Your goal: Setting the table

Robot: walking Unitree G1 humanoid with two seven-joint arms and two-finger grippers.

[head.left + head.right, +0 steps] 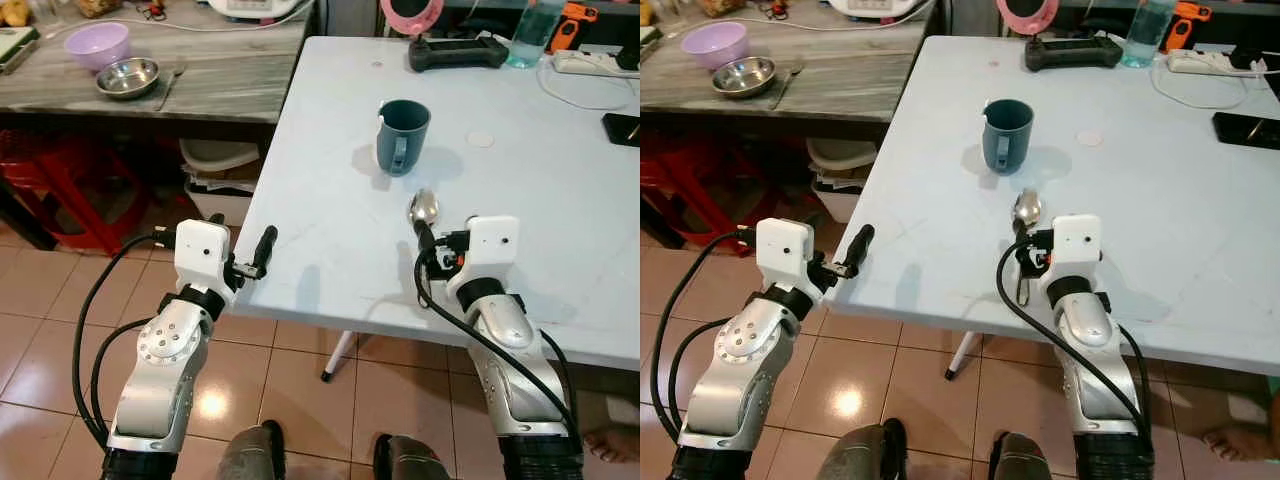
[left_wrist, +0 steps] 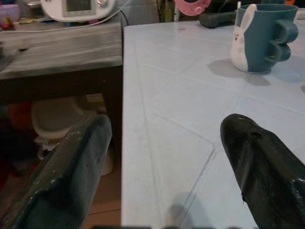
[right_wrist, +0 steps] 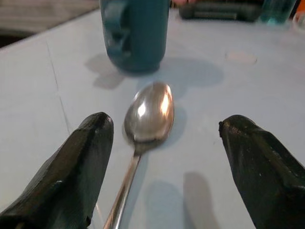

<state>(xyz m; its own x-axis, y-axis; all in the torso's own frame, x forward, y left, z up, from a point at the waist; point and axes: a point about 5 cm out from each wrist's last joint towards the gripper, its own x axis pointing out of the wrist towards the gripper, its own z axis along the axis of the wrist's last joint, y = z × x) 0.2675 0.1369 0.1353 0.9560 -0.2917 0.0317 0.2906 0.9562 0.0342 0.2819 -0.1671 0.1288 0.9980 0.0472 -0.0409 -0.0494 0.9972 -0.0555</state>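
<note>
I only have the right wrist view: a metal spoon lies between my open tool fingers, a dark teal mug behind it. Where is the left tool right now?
Observer: The left tool hovers open at the white table's near left edge, holding nothing.
Operator: Anything printed on that mug?
Observer: The dark teal mug carries a white rabbit figure on its side, seen from the left wrist.
Operator: What else is for table setting?
Observer: A purple plastic bowl and a steel bowl sit on the grey wooden counter to the left.
</note>
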